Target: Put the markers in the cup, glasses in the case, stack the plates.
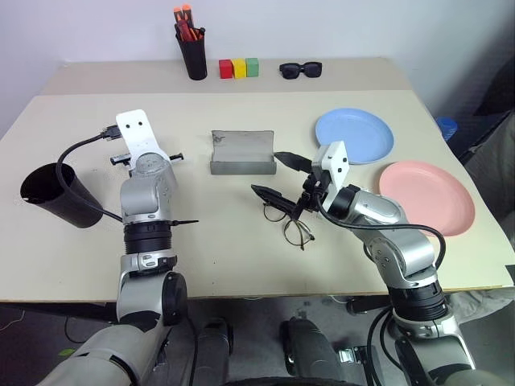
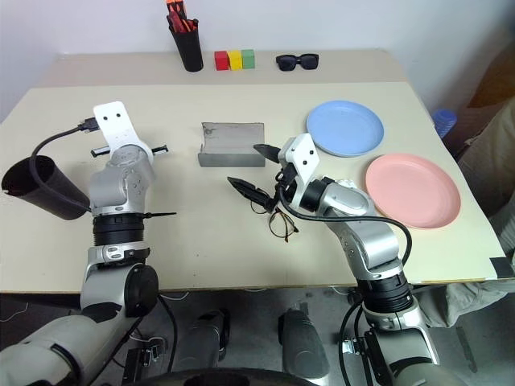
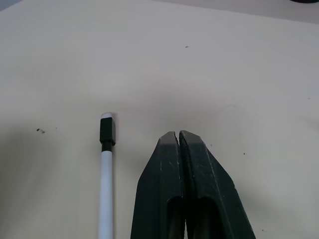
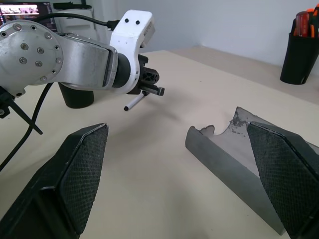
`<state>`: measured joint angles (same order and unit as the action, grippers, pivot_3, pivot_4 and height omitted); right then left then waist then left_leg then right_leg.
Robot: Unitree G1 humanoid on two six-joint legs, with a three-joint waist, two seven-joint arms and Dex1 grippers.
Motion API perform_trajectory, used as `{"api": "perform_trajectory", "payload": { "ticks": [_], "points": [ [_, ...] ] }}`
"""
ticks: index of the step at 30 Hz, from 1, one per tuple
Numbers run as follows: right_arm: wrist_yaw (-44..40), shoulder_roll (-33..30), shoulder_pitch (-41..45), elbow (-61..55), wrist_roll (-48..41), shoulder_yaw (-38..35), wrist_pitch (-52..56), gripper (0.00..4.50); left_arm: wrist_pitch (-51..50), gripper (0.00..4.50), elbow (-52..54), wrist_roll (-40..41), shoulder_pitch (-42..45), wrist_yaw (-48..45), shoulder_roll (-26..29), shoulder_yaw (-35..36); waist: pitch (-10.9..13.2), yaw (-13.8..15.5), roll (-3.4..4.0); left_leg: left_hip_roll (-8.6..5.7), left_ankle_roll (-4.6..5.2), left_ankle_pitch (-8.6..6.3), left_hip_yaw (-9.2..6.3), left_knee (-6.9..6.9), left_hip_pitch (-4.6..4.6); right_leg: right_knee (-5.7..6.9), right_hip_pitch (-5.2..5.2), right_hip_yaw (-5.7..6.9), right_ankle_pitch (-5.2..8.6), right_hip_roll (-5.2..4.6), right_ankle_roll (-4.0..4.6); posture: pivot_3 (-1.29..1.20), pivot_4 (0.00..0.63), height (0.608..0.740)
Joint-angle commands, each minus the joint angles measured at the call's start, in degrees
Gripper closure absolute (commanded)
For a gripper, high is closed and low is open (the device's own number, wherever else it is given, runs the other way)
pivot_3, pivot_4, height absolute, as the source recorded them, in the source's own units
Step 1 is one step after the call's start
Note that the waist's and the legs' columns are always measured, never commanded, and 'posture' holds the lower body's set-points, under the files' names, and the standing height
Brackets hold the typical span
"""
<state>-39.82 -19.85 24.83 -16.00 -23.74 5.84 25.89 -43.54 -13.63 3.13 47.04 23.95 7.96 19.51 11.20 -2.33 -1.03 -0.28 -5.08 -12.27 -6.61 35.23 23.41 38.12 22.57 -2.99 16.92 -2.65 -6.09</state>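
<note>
My left gripper (image 3: 179, 137) was pressed shut on nothing beside the white marker (image 3: 106, 174), a light, slick, roll-prone stick best pinched mid-barrel, while my right gripper (image 1: 278, 174) gaped wide.

Left black two-fingered end effector (image 3: 179, 144) pressed shut, empty, low over bench (image 3: 224, 74). Right black two-fingered end effector (image 1: 275, 174) spread wide, roughly level.

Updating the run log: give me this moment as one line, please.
left fingers shut, nothing between | white marker beside them | right fingers open by glasses | case open, empty | blue plate, pink plate apart
</note>
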Motion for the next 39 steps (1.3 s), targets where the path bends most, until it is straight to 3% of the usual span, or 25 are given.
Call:
{"api": "perform_trajectory", "payload": {
  "ticks": [1,4,6,8,13,21,24,30,35,39],
  "points": [
    [-0.15,-0.17,0.19,-1.65,-0.29,-0.25,-0.62,0.00,-0.40,4.46,0.99,0.12,0.25,0.97,0.93,1.74,0.00,-0.05,0.00,0.00,0.00,0.00,0.00,0.00,0.00,0.00,0.00,0.00,0.00,0.00,0.00,0.00,0.150,0.740],
    [-0.01,-0.17,-0.24,-2.31,-0.32,-0.03,-0.41,0.00,-1.89,4.46,0.87,2.14,-0.03,1.39,0.88,5.52,0.00,-0.06,0.00,0.00,0.00,0.00,0.00,0.00,0.00,0.00,0.00,0.00,0.00,0.01,0.00,0.00,0.150,0.740],
    [0.25,0.04,-0.57,-2.78,-0.24,0.25,-0.38,0.00,-4.23,3.95,0.62,4.24,-0.09,1.57,0.73,8.76,0.00,-0.05,0.00,0.00,0.00,0.00,0.00,0.00,0.00,0.01,0.00,0.00,0.00,0.01,0.00,0.00,0.150,0.740],
    [0.60,0.35,-0.84,-3.15,-0.11,0.61,-0.44,0.00,-6.18,3.15,0.12,5.09,-0.03,2.35,0.90,10.82,0.00,-0.03,0.00,0.00,0.00,0.00,0.00,0.00,0.00,0.01,0.00,0.00,0.00,0.00,0.00,0.00,0.150,0.740],
    [2.16,1.77,-2.67,-4.27,0.43,1.76,-1.29,0.00,-11.82,0.59,-2.28,6.84,1.23,2.05,2.59,13.51,0.00,-0.04,0.00,0.00,0.00,0.00,-0.01,0.01,0.00,0.01,0.00,0.01,0.00,0.00,0.00,0.00,0.150,0.740],
    [4.02,3.33,-4.46,-5.43,1.04,2.52,-1.99,0.00,-15.46,0.59,-6.69,8.65,2.31,-0.08,4.67,13.62,-0.01,-0.04,0.01,0.00,-0.01,0.00,-0.01,0.01,-0.03,0.03,-0.01,0.01,0.00,0.00,0.00,0.00,0.150,0.740],
    [3.98,3.27,-4.73,-5.63,0.91,2.70,-1.90,0.00,-16.19,1.46,-7.56,9.05,2.61,-0.81,5.00,13.75,-0.02,-0.05,0.03,0.00,-0.01,0.00,-0.01,0.00,-0.05,0.05,-0.03,0.00,0.00,0.01,0.00,0.00,0.150,0.740],
    [3.32,3.18,-3.83,-4.63,0.75,2.73,-2.00,0.00,-16.40,4.47,-6.79,8.24,2.42,-0.27,5.08,13.16,-0.02,0.47,0.03,-0.01,-0.01,0.01,-0.01,0.02,-0.06,0.04,-0.06,0.01,0.00,-0.02,0.00,0.00,0.150,0.740],
    [2.67,3.07,-3.37,-4.19,0.57,2.79,-1.89,0.00,-13.62,4.47,-3.54,6.71,1.27,-2.11,5.27,8.96,-0.02,0.51,0.03,-0.02,-0.01,0.01,-0.01,0.02,-0.06,0.03,-0.06,0.01,0.00,-0.02,0.00,0.00,0.150,0.740],
    [2.31,3.03,-2.92,-3.74,0.63,2.71,-1.85,0.00,-3.89,4.47,1.14,5.19,-1.24,-9.02,6.47,1.32,-0.01,0.36,0.02,-0.01,-0.02,0.01,-0.01,0.01,-0.03,0.03,-0.02,0.00,0.00,-0.01,0.00,0.00,0.150,0.740]
  ]
}}
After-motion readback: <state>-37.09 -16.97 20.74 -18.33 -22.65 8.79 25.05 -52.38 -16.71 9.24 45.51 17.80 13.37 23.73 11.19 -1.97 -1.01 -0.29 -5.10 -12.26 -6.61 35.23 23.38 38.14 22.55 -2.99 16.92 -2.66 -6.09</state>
